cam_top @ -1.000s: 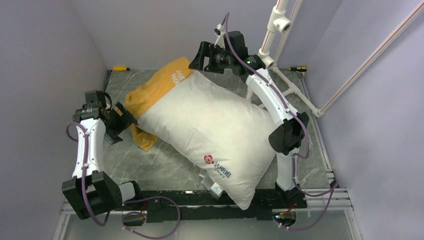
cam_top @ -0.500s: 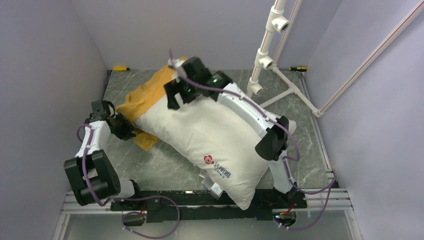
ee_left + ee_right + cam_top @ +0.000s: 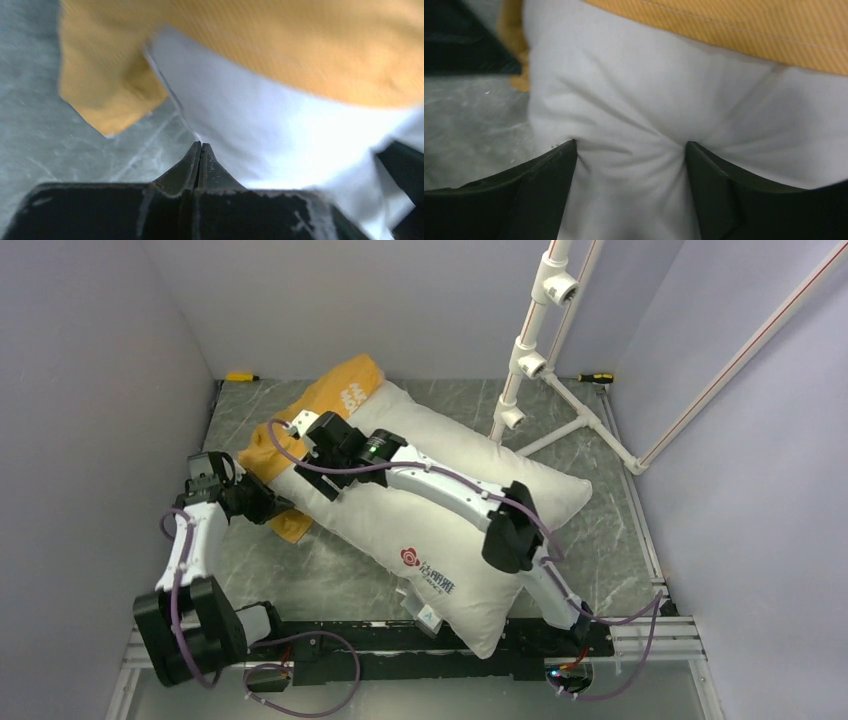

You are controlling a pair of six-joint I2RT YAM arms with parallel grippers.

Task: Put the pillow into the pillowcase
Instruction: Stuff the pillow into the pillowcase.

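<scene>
Orange-side-up pillowcase (image 3: 335, 398) bunched at far left of table (image 3: 330, 570), covering only the far-left end of the plump white pillow (image 3: 400, 522), which lies diagonally, red logo toward near end. Left gripper (image 3: 201, 148) jaws pinched together beside pillow edge, nothing visible between. Right gripper (image 3: 629, 150) jaws wide, pressed into pillow, fabric puckered between
</scene>
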